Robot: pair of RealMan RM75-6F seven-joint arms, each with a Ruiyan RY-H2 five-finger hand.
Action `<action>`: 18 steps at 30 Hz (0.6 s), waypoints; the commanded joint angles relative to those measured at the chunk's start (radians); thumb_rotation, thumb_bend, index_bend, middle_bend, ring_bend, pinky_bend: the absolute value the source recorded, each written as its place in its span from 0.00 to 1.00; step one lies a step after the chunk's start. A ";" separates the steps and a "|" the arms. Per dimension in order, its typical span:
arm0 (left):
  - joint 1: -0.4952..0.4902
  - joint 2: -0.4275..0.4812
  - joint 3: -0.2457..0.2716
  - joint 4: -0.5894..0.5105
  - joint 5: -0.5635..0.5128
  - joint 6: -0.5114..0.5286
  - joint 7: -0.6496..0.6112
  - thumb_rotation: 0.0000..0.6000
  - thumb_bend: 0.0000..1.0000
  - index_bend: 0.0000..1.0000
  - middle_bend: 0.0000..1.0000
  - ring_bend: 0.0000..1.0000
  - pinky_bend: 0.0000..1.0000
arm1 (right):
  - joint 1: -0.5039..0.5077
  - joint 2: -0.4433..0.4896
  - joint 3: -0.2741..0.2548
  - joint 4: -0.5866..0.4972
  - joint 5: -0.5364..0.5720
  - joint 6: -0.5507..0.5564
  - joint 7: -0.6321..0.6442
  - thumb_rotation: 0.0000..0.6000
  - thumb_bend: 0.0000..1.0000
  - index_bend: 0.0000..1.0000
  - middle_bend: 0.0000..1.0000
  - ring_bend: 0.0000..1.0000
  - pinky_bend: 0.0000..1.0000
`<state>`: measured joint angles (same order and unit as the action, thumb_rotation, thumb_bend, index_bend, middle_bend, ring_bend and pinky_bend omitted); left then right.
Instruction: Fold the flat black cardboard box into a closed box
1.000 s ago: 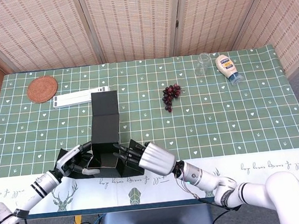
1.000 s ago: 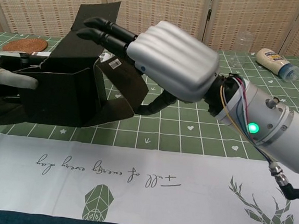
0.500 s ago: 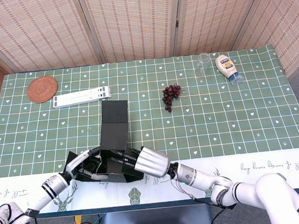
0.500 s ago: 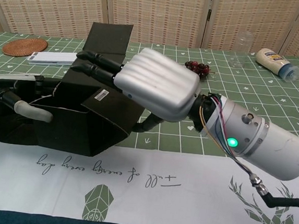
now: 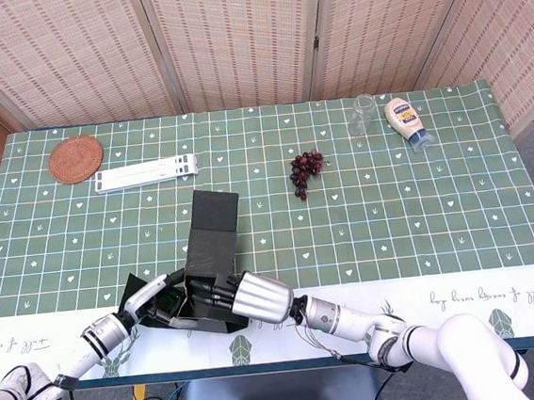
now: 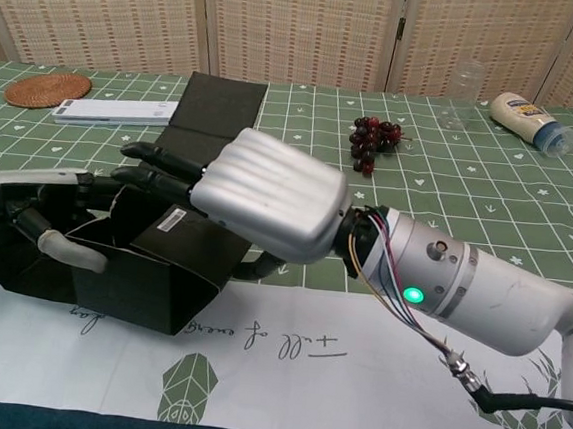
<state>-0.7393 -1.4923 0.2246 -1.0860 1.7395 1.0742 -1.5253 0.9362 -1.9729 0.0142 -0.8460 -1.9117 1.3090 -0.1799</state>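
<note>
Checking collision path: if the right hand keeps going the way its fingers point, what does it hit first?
The right hand points toward the robot's left, fingers already on the black box. Straight on, it likely meets the left hand at the box's far side; depth is unclear.

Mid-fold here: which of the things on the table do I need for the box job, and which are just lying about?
For the job:
- black cardboard box
- left hand, at the box's near end
- right hand, fingers reaching into the box

Lying about:
- woven coaster
- white stand
- grapes
- clear glass
- mayonnaise bottle, lying on its side
</note>
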 commanded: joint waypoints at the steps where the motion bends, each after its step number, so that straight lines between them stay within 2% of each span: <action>1: 0.002 -0.008 0.005 0.010 0.005 0.004 0.014 1.00 0.10 0.15 0.22 0.75 0.87 | 0.010 -0.013 -0.002 0.016 -0.003 0.006 0.009 1.00 0.06 0.00 0.02 0.58 0.98; 5: 0.001 -0.014 0.010 0.016 0.011 0.008 0.029 1.00 0.10 0.14 0.21 0.65 0.87 | 0.023 -0.021 0.000 0.026 -0.005 0.010 0.006 1.00 0.06 0.00 0.05 0.58 0.98; 9: 0.000 -0.016 0.015 0.014 0.017 0.015 0.040 1.00 0.10 0.11 0.19 0.70 0.87 | 0.033 -0.024 -0.002 0.028 -0.005 0.009 0.005 1.00 0.06 0.00 0.07 0.58 0.98; 13: -0.002 -0.016 0.019 0.012 0.019 0.018 0.044 1.00 0.10 0.11 0.18 0.65 0.87 | 0.039 -0.024 -0.004 0.027 0.000 0.003 0.009 1.00 0.06 0.00 0.11 0.60 0.98; 18: -0.002 -0.017 0.022 0.008 0.020 0.021 0.060 1.00 0.10 0.10 0.18 0.66 0.86 | 0.052 -0.017 -0.004 0.017 0.001 -0.004 0.005 1.00 0.07 0.01 0.19 0.63 0.98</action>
<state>-0.7417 -1.5094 0.2460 -1.0777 1.7596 1.0950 -1.4660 0.9873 -1.9914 0.0102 -0.8271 -1.9111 1.3059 -0.1747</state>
